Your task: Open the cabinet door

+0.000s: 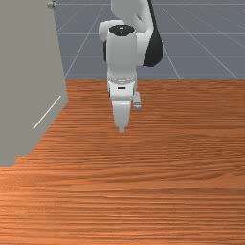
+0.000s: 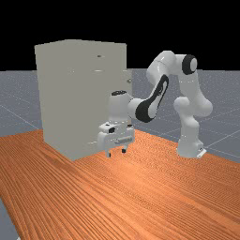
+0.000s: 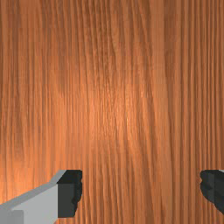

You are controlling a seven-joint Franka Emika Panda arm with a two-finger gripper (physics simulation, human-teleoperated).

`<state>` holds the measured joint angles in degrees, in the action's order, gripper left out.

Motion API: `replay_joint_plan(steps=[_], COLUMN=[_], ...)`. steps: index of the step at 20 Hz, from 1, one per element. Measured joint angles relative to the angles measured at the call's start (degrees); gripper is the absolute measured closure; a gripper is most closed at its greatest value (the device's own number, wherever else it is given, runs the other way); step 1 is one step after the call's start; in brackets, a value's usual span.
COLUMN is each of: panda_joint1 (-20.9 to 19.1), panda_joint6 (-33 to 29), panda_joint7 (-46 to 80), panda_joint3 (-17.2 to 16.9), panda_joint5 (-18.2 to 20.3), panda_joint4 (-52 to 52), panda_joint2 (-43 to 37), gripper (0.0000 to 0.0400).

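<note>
The tall grey-beige cabinet [image 2: 70, 98] stands on the table in the far view, and its side fills the upper left of the front view as a grey wall [image 1: 28, 62]. A small round knob [image 1: 51, 4] juts out near the cabinet's top edge there. My gripper [image 2: 116, 153] hangs above the table in front of the cabinet, pointing down. In the front view the gripper [image 1: 121, 130] is right of the cabinet, with a gap between them. In the wrist view the gripper [image 3: 141, 188] has its fingers wide apart, with bare wood between them.
The orange-brown table [image 1: 158, 191] spreads beneath the hand and toward the front view's right. The cabinet's lower edge [image 1: 21, 155] bounds the space on the front view's left. In the far view the arm's base [image 2: 190, 147] stands right of the cabinet.
</note>
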<state>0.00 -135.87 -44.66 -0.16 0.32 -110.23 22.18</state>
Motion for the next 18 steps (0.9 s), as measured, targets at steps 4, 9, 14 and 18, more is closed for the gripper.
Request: replay_joint_plan(steps=[4,9,14,18], panda_joint1=[0.03,5.40,4.84,3.84], panda_joint6=[1.97,11.96,15.51,12.61], panda_joint7=[3.06,53.64,76.76,79.99], panda_joint3=[-1.92,-6.08,-8.54,-8.16], panda_joint5=[-1.58,4.50,11.69,11.27], panda_joint4=[-1.17,-10.59,-15.95,-27.28], panda_joint2=[-0.11,-9.86,-20.37,-37.94], gripper=[0.0034,0.0346,0.0395,0.0399])
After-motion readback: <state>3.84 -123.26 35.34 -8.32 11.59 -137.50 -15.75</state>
